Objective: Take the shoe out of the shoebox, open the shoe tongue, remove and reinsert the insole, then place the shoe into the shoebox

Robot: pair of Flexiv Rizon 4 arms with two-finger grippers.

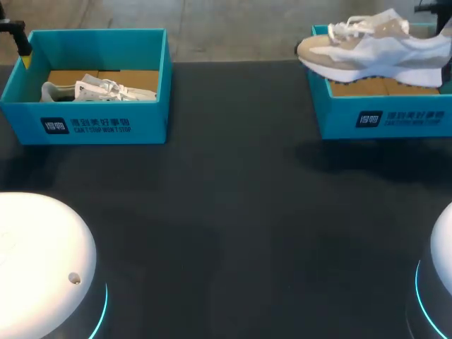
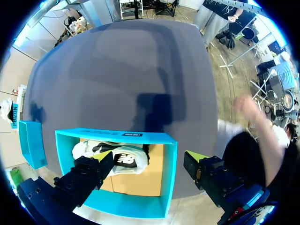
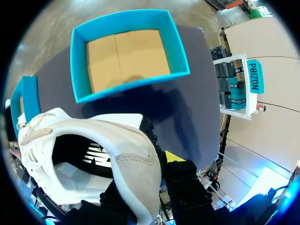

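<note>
Dark surface (image 1: 233, 212) carries two teal boxes along its far edge.

Left shoebox (image 1: 99, 127): a white shoe (image 1: 99, 90) stands upright on the cardboard floor. The left gripper (image 2: 147, 161) hangs above this box with its fingers spread wide and touching nothing. The white shoe sits under one finger.

Right shoebox (image 1: 381, 120): its cardboard floor shows ahead of the right gripper (image 3: 150, 173). The beige-and-white shoe (image 1: 367, 46) is held in the air above this box, sole down, toe toward the middle of the surface. The right gripper is clamped on the shoe's heel. One yellow tip shows beside the heel; the other finger is mostly hidden by the shoe.
</note>
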